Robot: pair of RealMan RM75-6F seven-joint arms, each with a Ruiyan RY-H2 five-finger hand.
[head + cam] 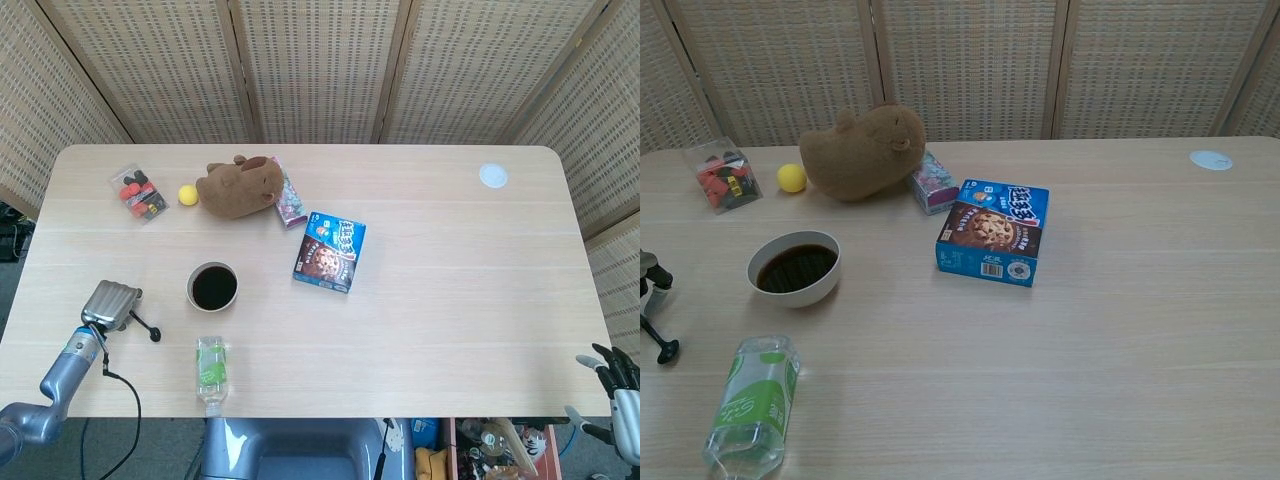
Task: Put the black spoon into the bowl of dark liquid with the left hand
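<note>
The black spoon (146,327) lies on the table near its front left corner, round end (666,350) toward the bottle. My left hand (109,302) hovers over the handle's far end, and its fingers (652,275) curl down at the chest view's left edge. Whether they grip the handle is hidden. The white bowl of dark liquid (212,287) (794,268) stands just right of the spoon. My right hand (617,385) hangs just off the table's front right corner, fingers apart and holding nothing.
A green-labelled bottle (210,372) (750,405) lies in front of the bowl. A blue cookie box (330,251), a brown plush (238,186), a pink pack (289,198), a yellow ball (186,195) and a clear box (138,193) sit further back. A white disc (492,176) lies far right.
</note>
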